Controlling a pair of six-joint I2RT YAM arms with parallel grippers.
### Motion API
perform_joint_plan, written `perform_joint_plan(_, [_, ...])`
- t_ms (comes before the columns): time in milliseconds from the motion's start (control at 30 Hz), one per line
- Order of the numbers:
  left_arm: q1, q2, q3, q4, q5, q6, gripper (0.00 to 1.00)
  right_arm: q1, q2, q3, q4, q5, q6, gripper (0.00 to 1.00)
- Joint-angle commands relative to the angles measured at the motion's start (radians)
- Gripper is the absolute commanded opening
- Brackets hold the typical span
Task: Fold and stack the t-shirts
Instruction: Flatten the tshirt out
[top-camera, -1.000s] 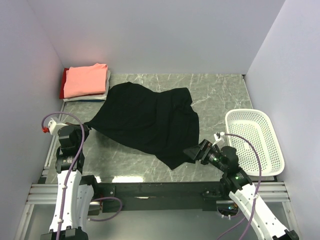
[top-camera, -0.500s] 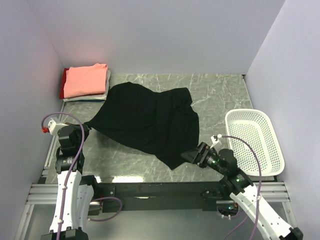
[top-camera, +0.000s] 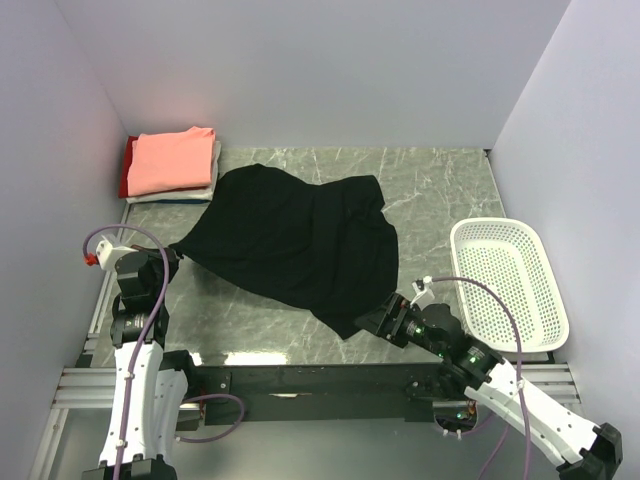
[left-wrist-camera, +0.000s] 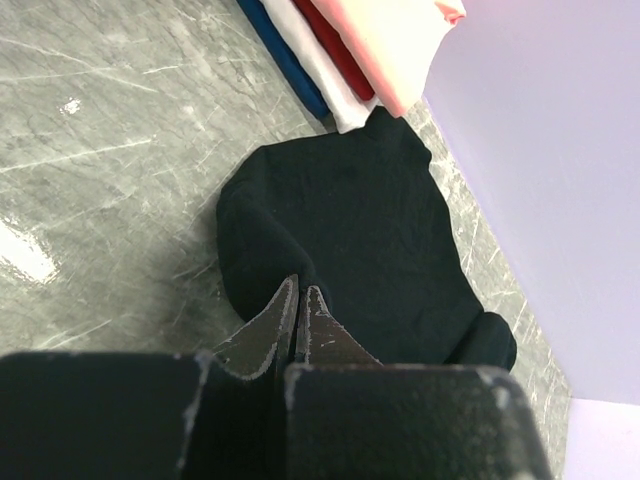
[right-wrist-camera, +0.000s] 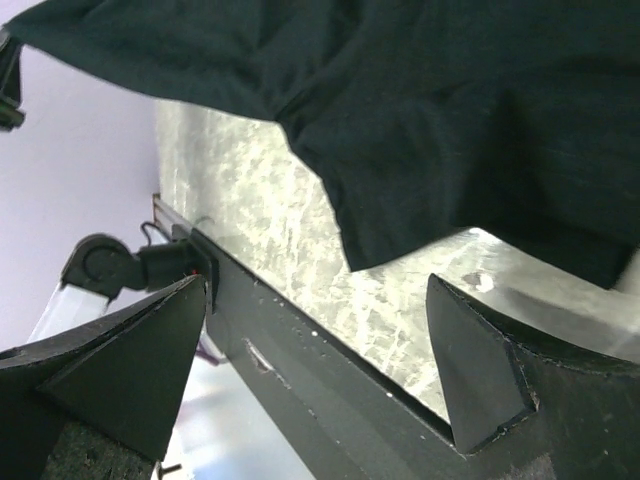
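Top view, left gripper (top-camera: 172, 250): its jaws are pressing together on the left-hand corner of the black t-shirt (top-camera: 300, 240), near the left edge of the tabletop (top-camera: 440, 185).
Top view, right gripper (top-camera: 370, 318): it is standing wide apart and holding nothing, hovering just beside the shirt's nearest lobe at the front edge.
Top view, black t-shirt: it is lying spread and rumpled across the middle of the tabletop, running from the left edge toward the front right.
Top view, folded stack: a salmon-pink t-shirt (top-camera: 172, 160) is lying on top, with a white t-shirt (top-camera: 214, 170) and a red t-shirt (top-camera: 124, 165) showing under it, in the far left corner. The black cloth's far tip is lying just beside them.
Top view, mesh basket (top-camera: 505, 224): it is sitting at the right edge, apart from the black cloth.
Left wrist view, left gripper (left-wrist-camera: 301, 305): its tips are meeting on a raised fold of the black t-shirt (left-wrist-camera: 370, 220), which is stretching away toward the stack.
Left wrist view, stack: the salmon-pink t-shirt (left-wrist-camera: 400, 40), red t-shirt (left-wrist-camera: 335, 50), white t-shirt (left-wrist-camera: 325, 80) and a blue layer (left-wrist-camera: 285, 55) are showing edge-on.
Right wrist view, right gripper (right-wrist-camera: 318, 300): its fingers (right-wrist-camera: 120, 380) are standing far apart with nothing between them.
Right wrist view, surroundings: the black t-shirt (right-wrist-camera: 450, 110) is lying ahead on the tabletop (right-wrist-camera: 260, 210), and the front rail (right-wrist-camera: 300, 370) is running under the gap.
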Motion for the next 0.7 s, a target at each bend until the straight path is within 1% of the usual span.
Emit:
perform_joint_plan(0, [0.004,-0.01,0.012,0.046,0.012,0.016,0.0,0.011,-0.017,0.011,-0.024,0.058,0.003,0.96])
perform_joint_plan(200, [0.004,-0.003,0.021,0.049,0.017,0.019,0.0,0.01,-0.136,0.028,-0.205,0.084,0.012,0.97])
perform_joint_plan(367, [0.004,-0.003,0.018,0.052,0.023,0.013,0.0,0.011,-0.278,0.058,-0.371,0.104,0.028,0.97])
perform_joint_plan(467, [0.004,-0.002,0.018,0.053,0.024,0.01,0.0,0.011,-0.312,0.071,-0.406,0.083,0.04,0.96])
perform_joint_plan(667, [0.006,0.004,0.021,0.056,0.015,0.015,0.0,0.011,-0.327,0.11,-0.407,0.06,0.059,0.95])
